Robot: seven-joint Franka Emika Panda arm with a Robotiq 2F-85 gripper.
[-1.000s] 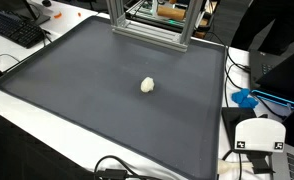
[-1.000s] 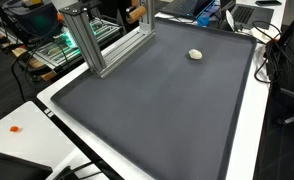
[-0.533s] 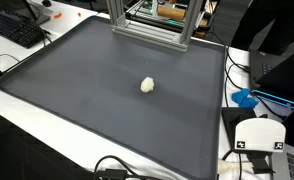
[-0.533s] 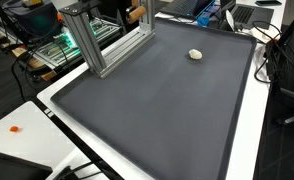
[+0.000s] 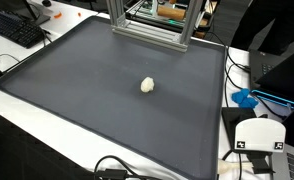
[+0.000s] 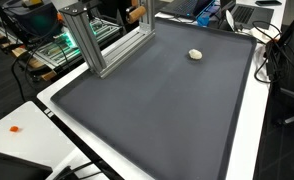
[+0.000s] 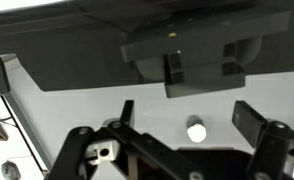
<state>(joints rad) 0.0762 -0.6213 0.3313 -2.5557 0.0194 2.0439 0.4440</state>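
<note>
Grey mat lies spread under my cameras. One pale lump rests on its bare surface, well apart from the frame at the mat's far edge. I can read no writing. The box off the mat's corner carries black-and-white marks too small to make out. I count one lump, one frame, one keyboard and one box. My gripper shows only in the wrist view, where its two fingers stand spread wide and hold nothing. A small white dot sits beyond the gap, and I cannot tell whether it is the lump. Compared with the frames a second and half a second ago, nothing has shifted, and the lump lies where it lay.
</note>
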